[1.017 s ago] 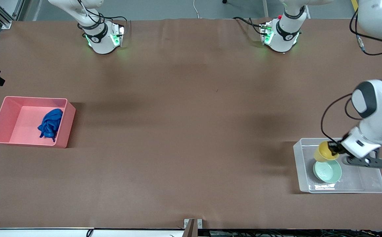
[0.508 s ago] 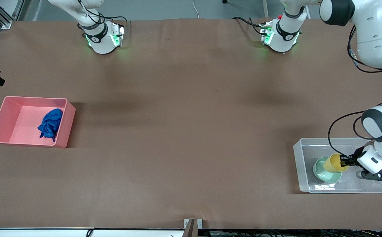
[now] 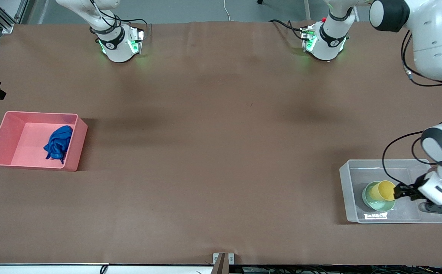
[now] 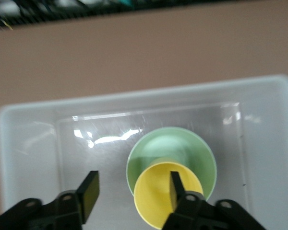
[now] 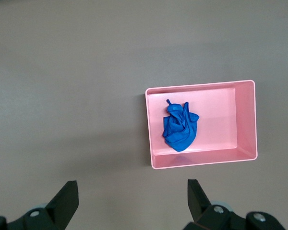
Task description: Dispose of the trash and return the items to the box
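Observation:
The yellow cup [image 3: 381,190] rests tilted in the mint-green bowl [image 3: 380,206], inside the clear box [image 3: 343,182] at the left arm's end of the table. My left gripper [image 3: 400,190] is above the box and open. In the left wrist view [image 4: 133,184] one finger [image 4: 175,184] stands inside the cup [image 4: 156,203] and the other is well apart from it; the bowl [image 4: 182,146] and box [image 4: 29,143] show below. The blue trash [image 3: 58,146] lies in the pink bin [image 3: 0,140]. My right gripper [image 5: 132,191] is open and empty, high above the table beside the bin [image 5: 221,129] holding the trash [image 5: 180,129].
Both arm bases [image 3: 118,45] stand along the table's edge farthest from the front camera. The left arm's forearm [image 3: 439,152] hangs over the box's end. Bare brown table lies between the bin and the box.
My left gripper carried the yellow cup down over the box, set it in the green bowl, and opened its fingers. The right arm has not visibly moved.

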You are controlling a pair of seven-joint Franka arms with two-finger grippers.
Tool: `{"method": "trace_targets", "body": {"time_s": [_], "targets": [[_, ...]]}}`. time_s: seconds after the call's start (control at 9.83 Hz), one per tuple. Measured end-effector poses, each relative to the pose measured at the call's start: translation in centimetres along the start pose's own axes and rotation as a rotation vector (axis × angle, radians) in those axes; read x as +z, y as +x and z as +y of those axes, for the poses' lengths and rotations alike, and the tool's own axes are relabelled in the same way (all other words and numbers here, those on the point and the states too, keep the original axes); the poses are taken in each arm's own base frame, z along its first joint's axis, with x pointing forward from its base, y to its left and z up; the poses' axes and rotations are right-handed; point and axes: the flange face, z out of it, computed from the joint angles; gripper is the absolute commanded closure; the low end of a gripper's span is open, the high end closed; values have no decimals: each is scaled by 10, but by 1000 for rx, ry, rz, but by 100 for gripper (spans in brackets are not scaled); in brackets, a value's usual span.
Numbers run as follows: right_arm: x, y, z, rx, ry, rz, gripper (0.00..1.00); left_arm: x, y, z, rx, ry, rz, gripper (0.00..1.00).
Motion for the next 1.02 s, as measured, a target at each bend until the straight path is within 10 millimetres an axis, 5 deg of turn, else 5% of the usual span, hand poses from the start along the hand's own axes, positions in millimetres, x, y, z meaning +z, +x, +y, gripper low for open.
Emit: {"method": "trace_targets", "body": {"time_s": [0.2,0.61,1.02], "targets": [[0,0,0,0,0,1,0,-80,-3,14,9,-49,14,0],[-1,0,-1,-1,0,2,0,-196,-74,37,18,-100,-8,0],[-1,1,-1,-3,0,5,0,-289,-106,110,19,-58,-75,0]]}}
